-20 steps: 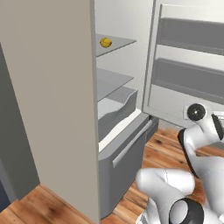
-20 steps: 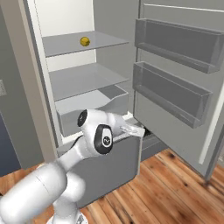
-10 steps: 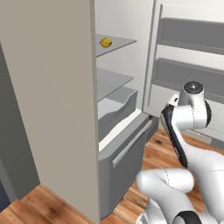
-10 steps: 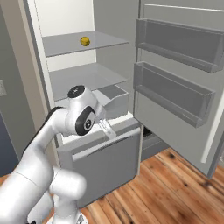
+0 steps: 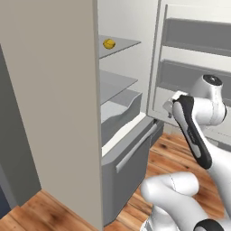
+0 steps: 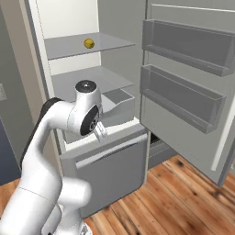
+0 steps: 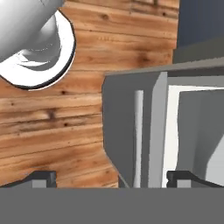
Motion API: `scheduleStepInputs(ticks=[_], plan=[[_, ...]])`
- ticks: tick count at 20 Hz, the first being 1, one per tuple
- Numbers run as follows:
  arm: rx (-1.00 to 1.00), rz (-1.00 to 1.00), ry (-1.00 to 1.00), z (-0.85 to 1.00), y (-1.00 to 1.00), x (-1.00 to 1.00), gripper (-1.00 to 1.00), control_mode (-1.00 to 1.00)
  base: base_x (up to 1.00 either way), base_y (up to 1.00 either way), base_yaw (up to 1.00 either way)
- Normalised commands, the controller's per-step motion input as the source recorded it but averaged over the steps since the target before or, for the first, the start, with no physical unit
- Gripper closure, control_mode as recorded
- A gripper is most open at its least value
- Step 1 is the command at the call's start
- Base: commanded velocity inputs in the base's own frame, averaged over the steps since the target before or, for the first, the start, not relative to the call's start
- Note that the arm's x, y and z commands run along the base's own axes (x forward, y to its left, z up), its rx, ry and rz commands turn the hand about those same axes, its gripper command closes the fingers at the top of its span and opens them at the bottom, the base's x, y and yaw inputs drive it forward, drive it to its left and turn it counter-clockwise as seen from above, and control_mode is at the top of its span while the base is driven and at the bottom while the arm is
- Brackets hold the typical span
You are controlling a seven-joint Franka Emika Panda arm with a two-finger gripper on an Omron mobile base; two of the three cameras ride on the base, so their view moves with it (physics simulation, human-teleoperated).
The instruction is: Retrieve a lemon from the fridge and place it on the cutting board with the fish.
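The lemon (image 5: pixel 108 43) (image 6: pixel 89 43) lies alone on the upper shelf of the open fridge (image 5: pixel 58 113) (image 6: pixel 69 18). My gripper (image 6: pixel 99 133) (image 7: pixel 111 178) hangs low in front of the fridge, well below the lemon and just above the lower drawer (image 6: pixel 112 165) (image 7: pixel 127 131). It points down, and its fingertips (image 7: pixel 41 177) stand far apart with nothing between them, so it is open. The hand view looks down on the drawer's front, its long handle (image 7: pixel 138 135) and the wooden floor (image 7: pixel 52 118). The cutting board and the fish are out of view.
The fridge door (image 6: pixel 183 92) (image 5: pixel 198 40) stands swung open to the right, with two grey bins on its inside. A lower shelf (image 6: pixel 92 78) and a crisper bin (image 5: pixel 119 115) sit under the lemon's shelf. My arm (image 5: pixel 194 131) rises in front of the fridge's left side.
The arm has swung up and towards the fridge opening, carrying the hand sideways to above the lower drawer. The jaws stayed open. The lemon has not moved.
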Motion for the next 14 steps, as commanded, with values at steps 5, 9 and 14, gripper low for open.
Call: scheduleStepInputs(ticks=[5, 9, 14], plan=[[-0.28, 0.51, -0.05, 0.39, 0.0, -0.35, -1.0, -1.0, 0.0, 0.0, 0.0], [-0.11, 0.33, 0.0, 0.05, 0.0, -0.2, -1.0, -1.0, 0.0, 0.0, 0.0], [0.0, 0.13, 0.0, -0.01, 0.02, -0.16, -1.0, -1.0, 0.0, 0.0, 0.0]])
